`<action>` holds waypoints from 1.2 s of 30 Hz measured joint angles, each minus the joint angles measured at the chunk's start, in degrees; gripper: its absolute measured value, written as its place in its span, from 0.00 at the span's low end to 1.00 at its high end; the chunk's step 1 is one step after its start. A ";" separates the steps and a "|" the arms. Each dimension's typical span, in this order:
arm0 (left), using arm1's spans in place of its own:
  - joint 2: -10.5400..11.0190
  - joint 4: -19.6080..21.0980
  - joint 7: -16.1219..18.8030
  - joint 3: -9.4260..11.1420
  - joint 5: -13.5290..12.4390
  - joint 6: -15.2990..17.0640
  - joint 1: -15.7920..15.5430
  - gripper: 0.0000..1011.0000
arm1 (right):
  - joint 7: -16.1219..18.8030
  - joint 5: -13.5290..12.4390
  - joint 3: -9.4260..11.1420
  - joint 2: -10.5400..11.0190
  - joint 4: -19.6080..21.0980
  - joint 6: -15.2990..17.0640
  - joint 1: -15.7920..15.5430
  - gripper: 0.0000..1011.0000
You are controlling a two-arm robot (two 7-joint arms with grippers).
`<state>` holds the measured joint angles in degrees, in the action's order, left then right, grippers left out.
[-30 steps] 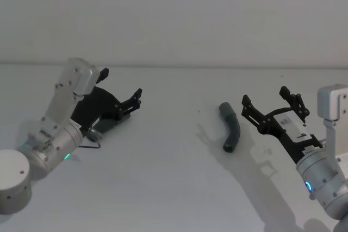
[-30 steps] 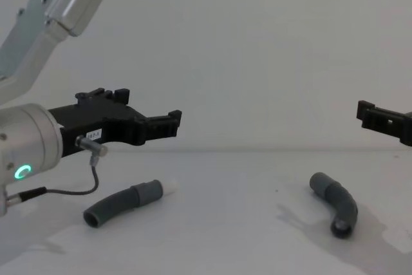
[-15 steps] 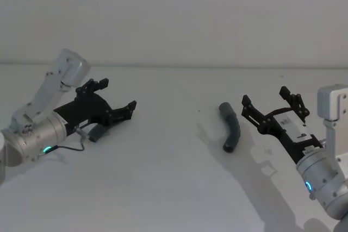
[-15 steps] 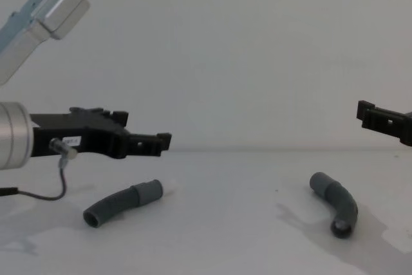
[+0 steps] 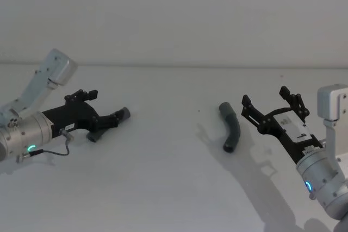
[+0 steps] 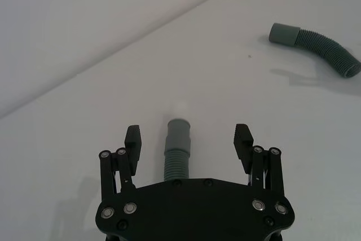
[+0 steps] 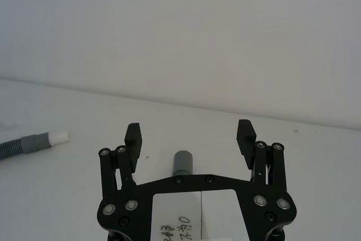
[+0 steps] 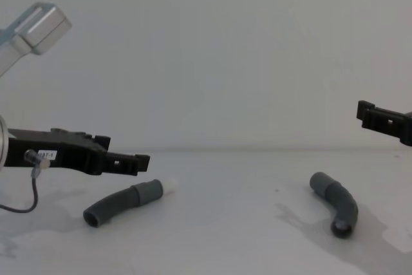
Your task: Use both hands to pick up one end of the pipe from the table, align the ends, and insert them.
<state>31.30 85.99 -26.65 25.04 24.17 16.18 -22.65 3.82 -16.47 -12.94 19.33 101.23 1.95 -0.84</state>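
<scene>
**Nothing picked up yet: both my grippers hang open over the pipe pieces**

Both pipe pieces lie flat on the table (image 5: 163, 183), well apart from each other. So no lifting, no lining up and no pushing together is done yet. All of that is left to do.

My left gripper (image 8: 132, 162) has its fingers spread wide. It hangs low, just above the piece with the white tip (image 8: 122, 203), and I think it does not touch it. In my left wrist view the piece runs out between my two fingers. Its grey collar and white tip (image 8: 170, 186) point away from me. I judge this side is almost ready. It needs to go down a little and then squeeze.

My right gripper (image 5: 265, 97) is spread wide too and holds nothing. The other piece (image 5: 232, 129), the bent one with the wider cuff, lies near it on the table, toward the middle. In my right wrist view one grey end of that piece sits between my fingers. From the chest view this gripper looks much higher above its piece. I think it has farther to go down.
</scene>
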 joint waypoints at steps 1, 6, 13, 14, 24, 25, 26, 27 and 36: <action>0.03 -0.35 -0.25 0.00 0.24 0.25 -0.17 0.99 | 0.00 0.00 0.00 0.00 0.00 0.00 0.00 0.99; 0.10 -1.72 -0.92 0.39 0.77 1.01 -0.82 0.99 | 0.00 0.00 0.00 0.00 0.00 0.00 0.00 0.99; 0.04 -3.58 -1.53 1.19 0.80 1.56 -1.90 0.99 | 0.00 0.00 0.00 0.00 0.00 0.00 0.00 0.99; 0.00 -3.79 -1.64 1.28 0.78 1.59 -2.05 0.99 | 0.00 0.00 0.00 0.00 0.00 0.00 0.00 0.99; -1.00 -7.10 -2.99 2.73 -0.12 1.76 -4.65 0.99 | 0.00 0.00 0.00 0.00 0.00 0.00 0.00 0.99; -1.16 -7.63 -3.22 2.96 -0.34 1.80 -5.09 0.99 | 0.00 0.00 0.00 0.00 0.00 0.00 0.00 0.99; -1.27 -7.97 -3.31 3.11 -0.44 1.83 -5.36 0.99 | 0.00 0.00 0.00 0.00 0.00 0.00 0.00 0.99; -1.36 -8.24 -3.42 3.22 -0.54 1.86 -5.58 0.99 | 0.00 0.00 0.00 0.00 0.00 0.00 0.00 0.99; -2.36 -11.13 -4.67 4.60 -1.84 2.43 -8.17 0.99 | 0.00 0.00 0.00 0.00 0.00 0.00 0.00 0.99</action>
<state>28.94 74.86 -31.32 29.65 22.33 18.61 -30.82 3.83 -16.46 -12.94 19.33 101.23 1.95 -0.84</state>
